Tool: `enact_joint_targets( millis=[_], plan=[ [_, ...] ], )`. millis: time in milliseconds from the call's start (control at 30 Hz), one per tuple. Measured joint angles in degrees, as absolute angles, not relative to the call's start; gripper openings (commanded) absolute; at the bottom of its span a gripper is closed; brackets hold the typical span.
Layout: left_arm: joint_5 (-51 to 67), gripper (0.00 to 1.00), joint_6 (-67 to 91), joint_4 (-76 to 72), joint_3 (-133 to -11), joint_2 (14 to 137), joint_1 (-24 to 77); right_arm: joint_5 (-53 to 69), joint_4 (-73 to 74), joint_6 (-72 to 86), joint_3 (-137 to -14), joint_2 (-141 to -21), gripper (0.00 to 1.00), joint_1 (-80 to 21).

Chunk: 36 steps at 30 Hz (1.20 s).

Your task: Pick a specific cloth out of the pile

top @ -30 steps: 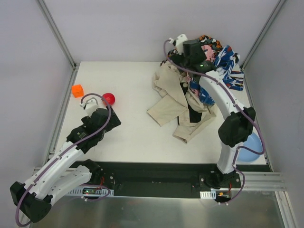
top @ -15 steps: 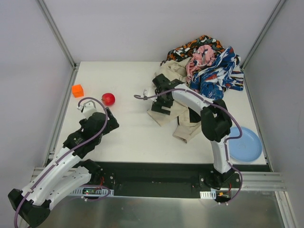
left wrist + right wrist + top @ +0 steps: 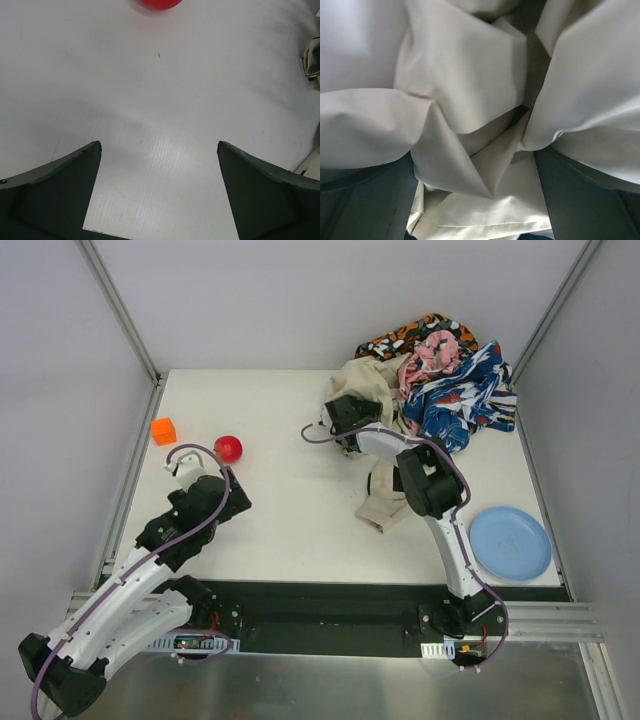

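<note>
Cloth, black, position within pile (image 3: 440, 390) at far right of worktop (image 3: 280, 510) not discernible, right claw (image 3: 476, 162) spread wide, pressed into beige cloth (image 3: 465, 85), folds bunched between its jaws, left claw (image 3: 159, 145) spread wide, empty, above bare worktop, apple (image 3: 160, 4) ahead.

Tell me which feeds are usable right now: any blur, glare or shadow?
Top external: evenly lit and sharp, no glare on the table. Left wrist: clear, faint sheen on the table, red apple cropped at the top edge. Right wrist: filled by the beige cloth up close, soft, folds in deep shadow.
</note>
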<state>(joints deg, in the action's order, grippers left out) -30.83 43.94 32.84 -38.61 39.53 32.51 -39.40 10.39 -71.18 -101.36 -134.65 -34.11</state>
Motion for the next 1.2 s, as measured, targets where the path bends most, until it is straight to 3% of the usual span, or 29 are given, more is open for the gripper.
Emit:
enact_joint_targets(
  millis=[33, 67, 167, 200, 533, 733, 933, 1067, 1200],
  plan=[
    [-30.89, 0.99, 43.94, 32.84, -38.61, 39.81, 32.51, -41.08, 8.95, -71.07, -103.04, -136.11, 0.94, -33.34],
    [-31.07, 0.99, 43.97, 32.84, -38.61, 40.14, 32.51, -42.04, 8.08, -70.72, -104.62, -137.36, 0.8, -32.53],
    [-31.44, 0.99, 43.99, 32.84, -38.61, 41.54, 32.51, -42.63, 7.49, -69.1, -108.18, -139.79, 0.15, -29.98],
    [-31.62, 0.99, 43.99, 32.82, -38.61, 42.11, 32.51, -42.59, 7.44, -68.75, -108.66, -140.33, 0.01, -29.3],
    [-31.86, 0.99, 43.99, 32.8, -40.27, 49.43, 32.51, -42.19, 6.81, -61.65, -111.79, -138.85, 0.01, -24.38],
    [-31.9, 0.99, 43.92, 31.55, -42.57, 53.06, 32.51, -42.39, 4.1, -58.85, -108.38, -125.67, 0.01, -20.4],
    [-31.68, 0.99, 43.2, 30.04, -44.14, 57.3, 32.51, -44.07, 4.27, -50.68, -107.24, -113.32, 0.01, -7.51],
    [-31.07, 0.99, 42.24, 28.71, -44.8, 58.89, 32.51, -39.46, 13.21, -40.16, -109.84, -116.29, 0.01, 2.42],
    [-27.42, 0.99, 39.18, 24.45, -46.59, 61.82, 32.12, -32.29, 24.73, -32.82, -118.41, -128.11, 0.01, 7.05]
  ],
)
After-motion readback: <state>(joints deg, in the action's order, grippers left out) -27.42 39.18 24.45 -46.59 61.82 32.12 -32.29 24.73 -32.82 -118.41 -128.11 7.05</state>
